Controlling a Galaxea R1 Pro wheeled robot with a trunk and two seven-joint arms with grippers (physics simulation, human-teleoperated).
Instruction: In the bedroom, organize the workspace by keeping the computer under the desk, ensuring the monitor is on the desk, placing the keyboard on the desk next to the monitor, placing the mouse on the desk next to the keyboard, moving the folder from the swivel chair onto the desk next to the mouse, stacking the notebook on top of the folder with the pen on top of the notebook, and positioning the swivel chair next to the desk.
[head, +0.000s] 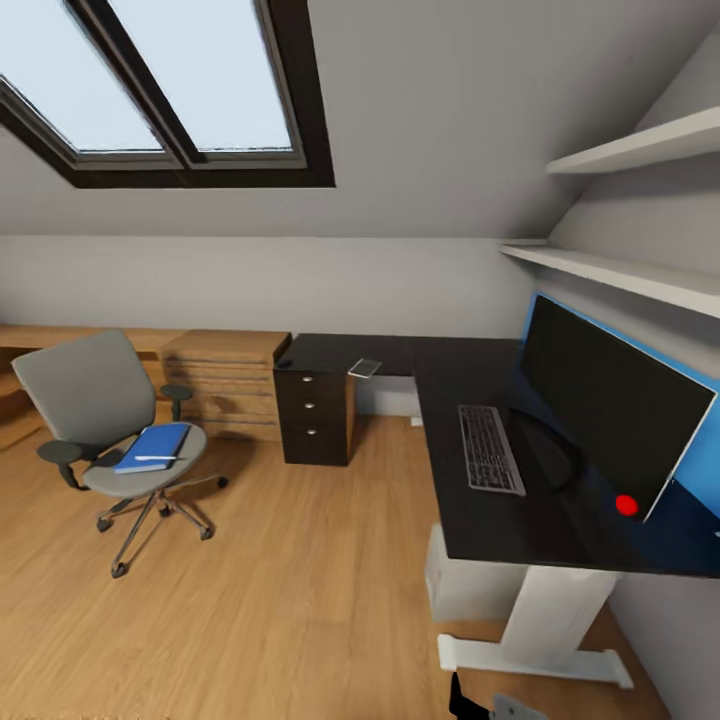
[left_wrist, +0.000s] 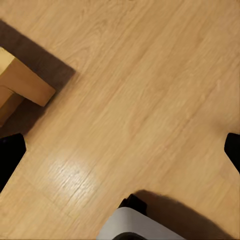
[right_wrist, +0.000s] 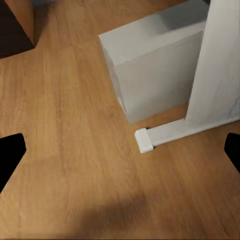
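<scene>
- Both grippers, left (left_wrist: 120, 150) and right (right_wrist: 120, 150), hang open over the wood floor (left_wrist: 150, 75).
- Computer (right_wrist: 150, 65) sits under the desk (head: 480, 520).
- Keyboard (head: 490, 448) lies before the monitor (head: 610, 400).
- Folder (head: 150, 447) lies on the swivel chair (head: 90, 395).

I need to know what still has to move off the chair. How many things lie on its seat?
2: the blue folder lies flat on the swivel chair seat, and a thin white pen rests on top of it. A notebook could be hidden beneath; I cannot tell.
</scene>
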